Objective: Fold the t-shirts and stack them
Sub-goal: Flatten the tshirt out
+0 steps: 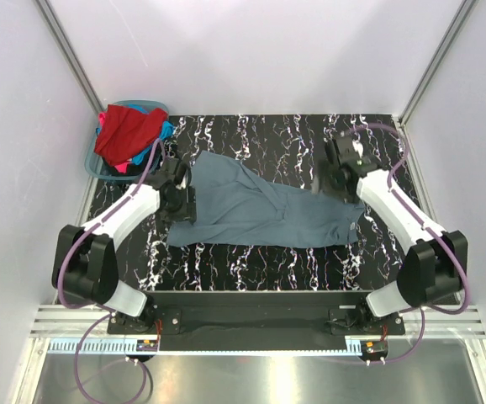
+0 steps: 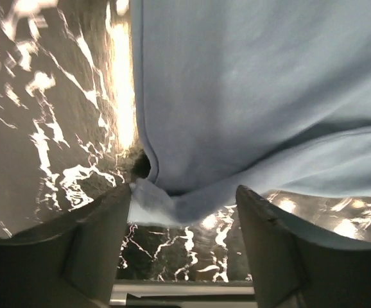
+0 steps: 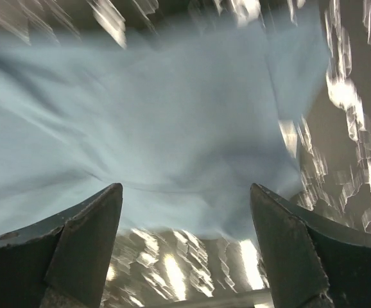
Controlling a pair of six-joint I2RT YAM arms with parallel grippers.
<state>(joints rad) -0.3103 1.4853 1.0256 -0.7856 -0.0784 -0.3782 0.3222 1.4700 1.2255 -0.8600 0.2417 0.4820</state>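
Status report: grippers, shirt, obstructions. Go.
Left gripper open at edge of grey-blue t-shirt. Right gripper open above opposite end. Shirt spread out, rumpled. Other tees in teal basket; nothing blocking.

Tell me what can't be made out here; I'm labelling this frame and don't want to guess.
- Top view: the red t-shirt covers the basket; the shirts under it show only as blue and pink slivers.
- Top view: the right gripper is motion-blurred; its fingers are unreadable.
- Right wrist view: the grey-blue t-shirt is smeared; folds and hems unclear.
- Left wrist view: frame edges cut the shirt off; only one corner shows.
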